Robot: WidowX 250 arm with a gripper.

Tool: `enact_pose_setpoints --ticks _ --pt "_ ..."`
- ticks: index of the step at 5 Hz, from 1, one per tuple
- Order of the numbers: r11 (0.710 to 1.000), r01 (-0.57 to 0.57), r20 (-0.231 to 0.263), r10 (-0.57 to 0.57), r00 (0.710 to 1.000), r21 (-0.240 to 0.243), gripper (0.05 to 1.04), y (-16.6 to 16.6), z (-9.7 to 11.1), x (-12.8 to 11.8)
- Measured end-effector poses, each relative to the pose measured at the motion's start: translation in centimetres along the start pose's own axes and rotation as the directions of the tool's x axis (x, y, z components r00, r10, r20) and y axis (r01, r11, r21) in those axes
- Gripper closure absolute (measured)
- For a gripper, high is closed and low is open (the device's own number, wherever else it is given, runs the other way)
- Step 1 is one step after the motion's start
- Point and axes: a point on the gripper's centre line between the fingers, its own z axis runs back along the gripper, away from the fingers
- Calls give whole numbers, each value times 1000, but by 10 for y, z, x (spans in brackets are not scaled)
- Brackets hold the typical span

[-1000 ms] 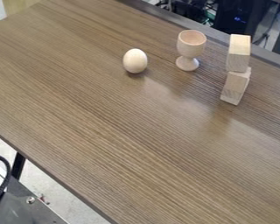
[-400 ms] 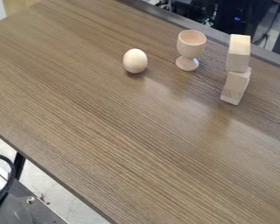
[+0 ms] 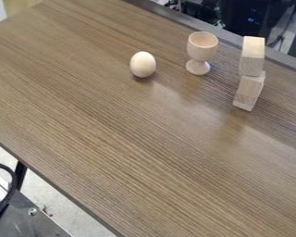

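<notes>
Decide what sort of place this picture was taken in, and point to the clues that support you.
Probably a lab or workshop: dark electronic equipment with small blue lights stands behind the wood-grain table, and a black cable curves over metal hardware at the lower left.

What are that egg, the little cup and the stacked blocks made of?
The egg looks like smooth, pale wood with a soft sheen, though the look alone leaves that open. The cup seems to be turned wood: pinkish-tan, with a rounded bowl on a stem. The blocks appear to be plain, unpainted wood, with grain lines faintly visible on their faces.
</notes>
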Motion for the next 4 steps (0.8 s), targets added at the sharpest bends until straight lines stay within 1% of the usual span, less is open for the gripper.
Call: enact_pose_setpoints --ticks 1,2,3,4 --pt "1000 17 -3 -17 1000 -1 83 -6 -4 -4" --pt "1000 22 5 -22 1000 -11 83 -9 -4 -3" --pt "1000 28 -1 -28 1000 -11 83 -11 -11 -5" --pt "999 30 -1 -30 1000 -14 83 -12 -13 -5"
